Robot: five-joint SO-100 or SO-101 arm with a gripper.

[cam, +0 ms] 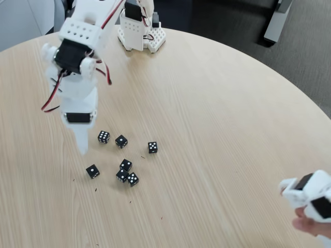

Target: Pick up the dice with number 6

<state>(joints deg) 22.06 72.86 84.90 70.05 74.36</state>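
Observation:
Several small black dice with white pips lie scattered on the round wooden table (217, 103) in the fixed view. The dice with number 6 (104, 136) is the upper left one of the group, its top face showing two rows of three pips. My white gripper (83, 149) hangs tip-down just left of it, a short gap away, and holds nothing. Its fingers taper to one point from this angle, so I cannot tell whether the jaws are apart. Other dice sit at right (152, 147), beside the six (121, 141), and lower left showing one pip (93, 171).
A tight cluster of three dice (126, 173) lies below the six. The arm's white base (138, 30) stands at the table's far edge. A person's hand holding a white device (310, 199) enters at the lower right. The table's curved edge runs along the right.

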